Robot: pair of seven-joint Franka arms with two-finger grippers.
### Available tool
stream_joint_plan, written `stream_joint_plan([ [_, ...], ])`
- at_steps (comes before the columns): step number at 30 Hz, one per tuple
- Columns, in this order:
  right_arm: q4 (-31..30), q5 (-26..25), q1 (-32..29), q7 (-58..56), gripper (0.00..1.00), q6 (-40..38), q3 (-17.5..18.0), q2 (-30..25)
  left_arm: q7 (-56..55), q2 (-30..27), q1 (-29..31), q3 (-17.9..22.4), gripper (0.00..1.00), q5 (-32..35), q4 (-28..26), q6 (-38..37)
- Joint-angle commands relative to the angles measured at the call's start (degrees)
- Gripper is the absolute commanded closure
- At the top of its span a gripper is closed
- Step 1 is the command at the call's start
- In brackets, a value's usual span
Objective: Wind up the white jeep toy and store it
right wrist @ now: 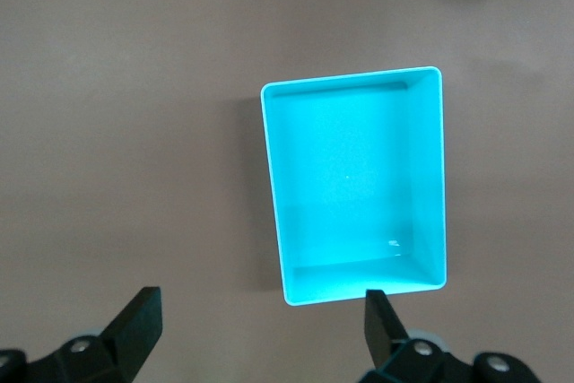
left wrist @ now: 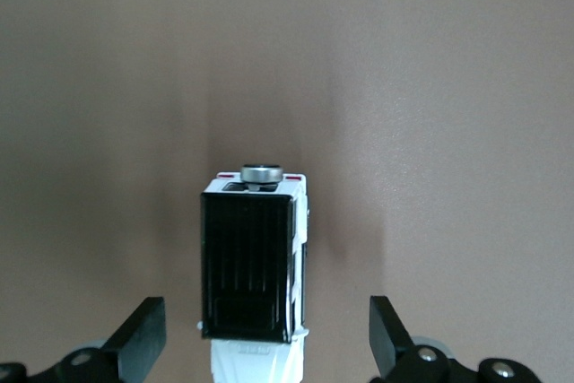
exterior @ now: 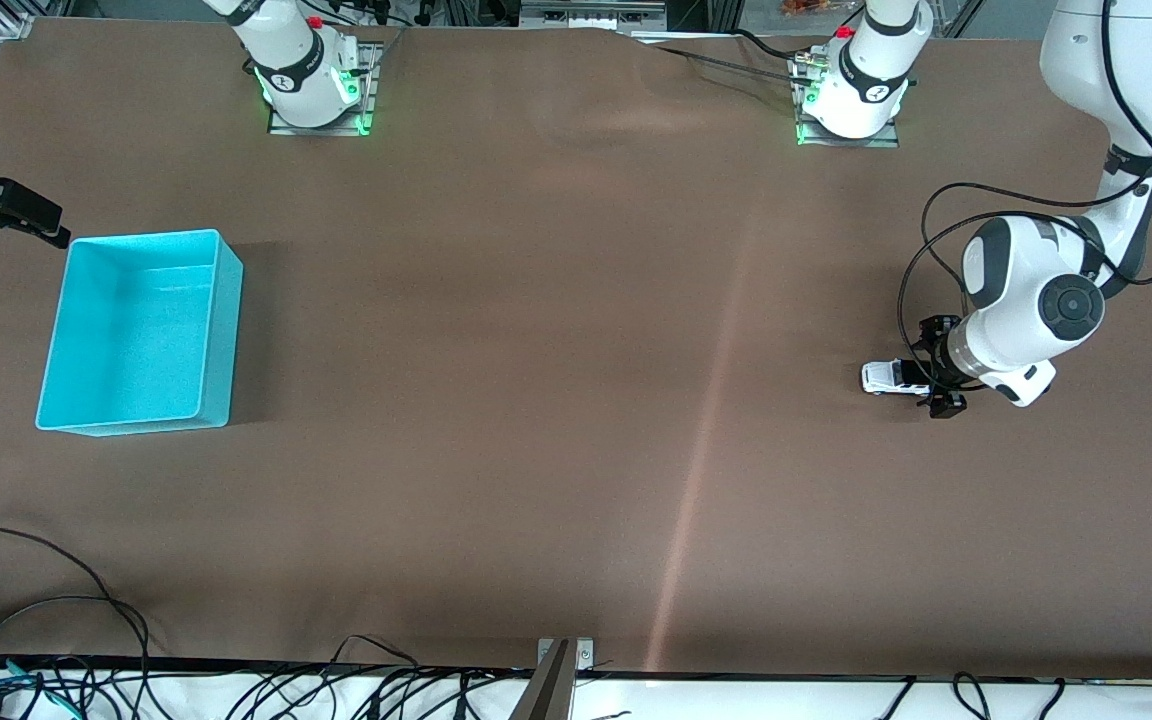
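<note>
The brown table [exterior: 556,400] held a big turquoise bin [exterior: 141,335] toward the right arm's end. The right gripper [right wrist: 260,334] waited above it, fingers apart. At the left arm's end, the left gripper [exterior: 939,365] – fingers apart – sat low around the white jeep toy [exterior: 891,377], not squeezing it.

White jeep toy [exterior: 893,377] upright on table [exterior: 556,420]

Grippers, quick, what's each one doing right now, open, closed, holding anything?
Left gripper: open, low at the white jeep toy, fingers either side of it, not gripping.
Right gripper: open, holding nothing, up over the turquoise bin.
</note>
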Motion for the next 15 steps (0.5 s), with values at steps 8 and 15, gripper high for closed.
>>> stream_joint_plan([
  [8, 1.6, -0.8, 0.2, -0.3, 0.0, -0.3, -0.2, 0.7, -1.7, 0.4, 1.2, -0.1, 0.35, 4.4, -4.2, 6.7],
  [15, 1.6, -0.8, 0.2, -0.3, 0.0, 0.0, -0.2, 0.7, -1.7, -0.3, 1.2, -0.2, 0.9, 4.4, -3.4, 6.0],
])
